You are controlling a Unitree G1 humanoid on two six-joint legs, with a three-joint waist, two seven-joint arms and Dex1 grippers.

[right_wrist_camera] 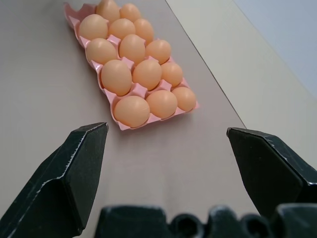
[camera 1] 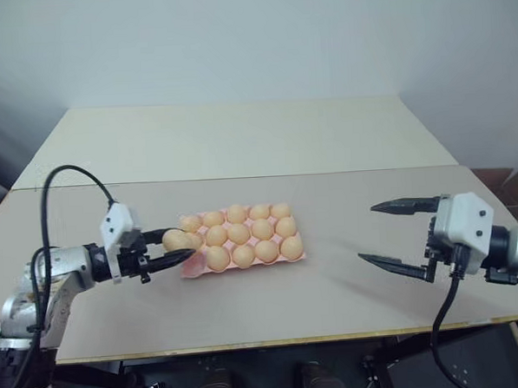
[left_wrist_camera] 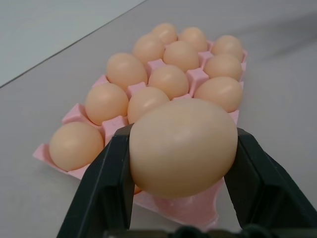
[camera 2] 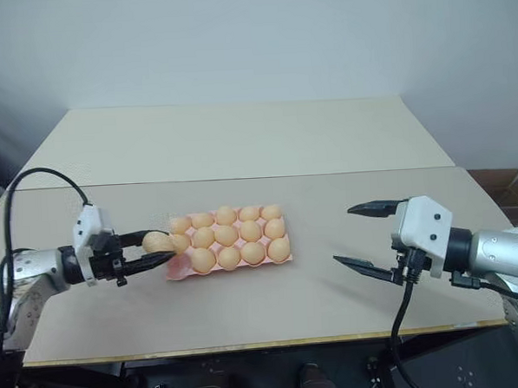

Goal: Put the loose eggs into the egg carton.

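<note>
My left gripper (camera 1: 180,248) is shut on one light orange egg (camera 1: 174,240), held just above the near-left corner of the pink egg carton (camera 1: 194,266). In the left wrist view the egg (left_wrist_camera: 182,147) sits between both black fingers, with a bare pink cup (left_wrist_camera: 190,209) below it. Several eggs (camera 1: 239,234) fill the carton's other cups in three rows. Well to the right of the carton, my right gripper (camera 1: 367,233) hangs open above the table, holding nothing. In the right wrist view the carton (right_wrist_camera: 106,94) lies ahead of that gripper's spread fingers (right_wrist_camera: 74,168).
The carton rests on a grey-beige table (camera 1: 334,303) whose front edge runs close to me. A lighter cream table (camera 1: 238,134) adjoins it at the back. A cardboard box (camera 1: 506,185) stands off the far right side.
</note>
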